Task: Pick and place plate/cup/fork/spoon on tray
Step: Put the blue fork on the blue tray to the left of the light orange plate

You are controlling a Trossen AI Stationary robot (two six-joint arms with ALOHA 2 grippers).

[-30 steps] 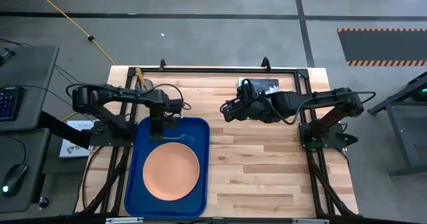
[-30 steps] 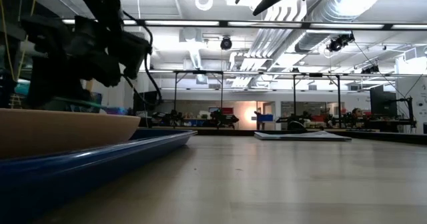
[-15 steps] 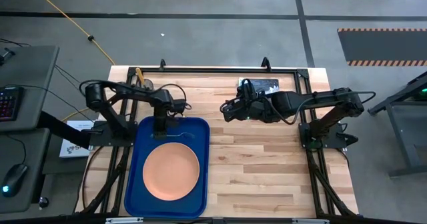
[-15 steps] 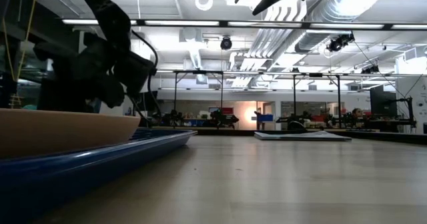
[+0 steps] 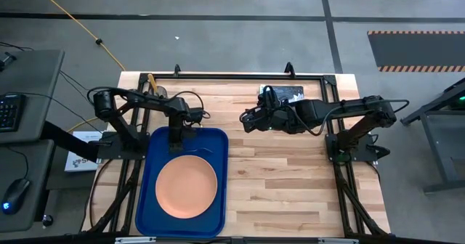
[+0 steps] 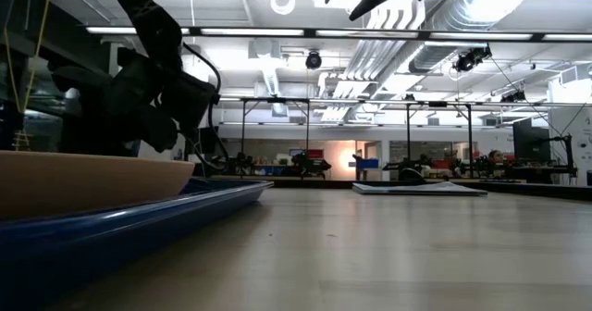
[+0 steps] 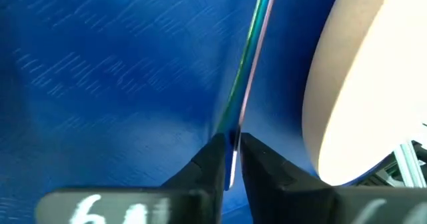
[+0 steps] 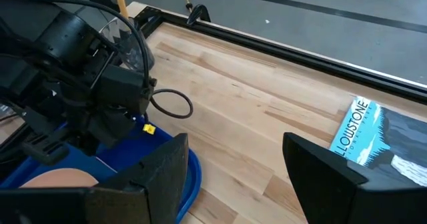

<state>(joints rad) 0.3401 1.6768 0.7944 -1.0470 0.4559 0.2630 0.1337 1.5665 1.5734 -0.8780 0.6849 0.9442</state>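
The wooden table [image 5: 290, 179] lies bare from the tray [image 5: 215, 200] at 9 o'clock across to the 3 o'clock edge, giving open passage. On the tray, the plate [image 5: 187, 187] fills the 6 o'clock part; the left gripper [image 5: 175, 144] is letting go of the fork [image 7: 248, 71] on the strip at 12 o'clock, just beside the plate's rim. The right gripper [image 5: 245, 120] hangs at centre, fingers apart. A book [image 8: 373, 139] lies at 12 o'clock.
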